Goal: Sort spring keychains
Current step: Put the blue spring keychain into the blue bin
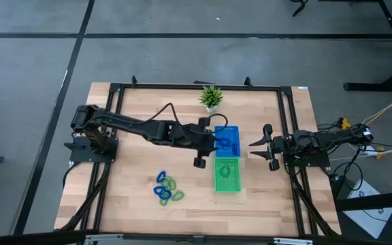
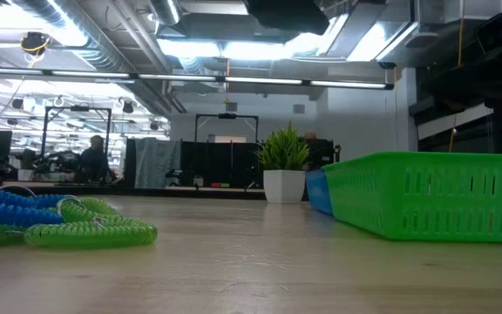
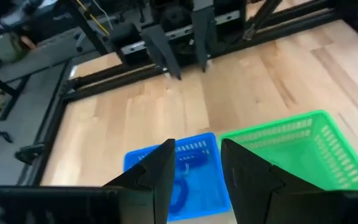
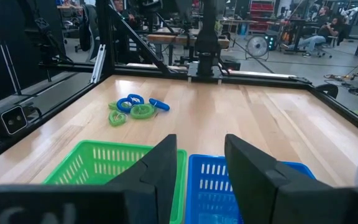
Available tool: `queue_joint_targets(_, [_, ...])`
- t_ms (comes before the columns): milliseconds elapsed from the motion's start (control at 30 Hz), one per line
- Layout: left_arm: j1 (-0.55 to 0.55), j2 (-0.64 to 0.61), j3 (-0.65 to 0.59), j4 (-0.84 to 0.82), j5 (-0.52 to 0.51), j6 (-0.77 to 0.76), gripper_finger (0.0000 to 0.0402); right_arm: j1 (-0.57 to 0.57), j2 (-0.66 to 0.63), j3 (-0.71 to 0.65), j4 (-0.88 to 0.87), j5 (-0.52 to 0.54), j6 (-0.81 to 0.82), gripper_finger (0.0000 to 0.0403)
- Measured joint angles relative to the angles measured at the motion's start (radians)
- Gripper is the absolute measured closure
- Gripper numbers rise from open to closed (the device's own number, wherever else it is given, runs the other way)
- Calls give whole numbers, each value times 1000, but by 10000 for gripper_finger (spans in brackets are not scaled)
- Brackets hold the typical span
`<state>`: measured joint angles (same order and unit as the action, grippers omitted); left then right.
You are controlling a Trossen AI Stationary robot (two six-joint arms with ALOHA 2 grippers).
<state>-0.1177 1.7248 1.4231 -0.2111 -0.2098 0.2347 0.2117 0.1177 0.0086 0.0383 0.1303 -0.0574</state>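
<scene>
Several blue and light green spring keychains (image 1: 165, 189) lie in a loose pile on the table's near left part; the pile also shows in the low view (image 2: 68, 225) and the right wrist view (image 4: 132, 107). My left gripper (image 1: 218, 141) hangs open and empty over the blue tray (image 1: 229, 141). Coiled blue keychains (image 3: 182, 186) lie in the blue tray (image 3: 197, 199). A green ring (image 1: 226, 170) seems to lie in the green tray (image 1: 227, 175). My right gripper (image 1: 254, 144) is open and empty, just right of the trays.
A small potted plant (image 1: 211, 97) stands at the far edge behind the trays. A black frame (image 1: 288, 122) runs around the table top. Bare wood lies between the keychain pile and the green tray (image 4: 98, 163). People sit in the room behind (image 2: 94, 157).
</scene>
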Motion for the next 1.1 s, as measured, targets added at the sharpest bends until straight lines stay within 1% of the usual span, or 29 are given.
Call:
queue_joint_targets(300, [-41,0,0,-129,2,-55,276,0,0,0,0,0,0,267])
queue_joint_targets(567, [-105,1,0,-251,9,-93,277,0,0,0,0,0,0,267])
queue_joint_targets(767, [-154,1,0,-386,67,-167,279,0,0,0,0,0,0,267])
queue_joint_targets(833, [-168,1,0,-445,89,-216,279,0,0,0,0,0,0,267])
queue_joint_targets(1100, [-235,1,0,-653,233,-445,283,0,0,0,0,0,0,267])
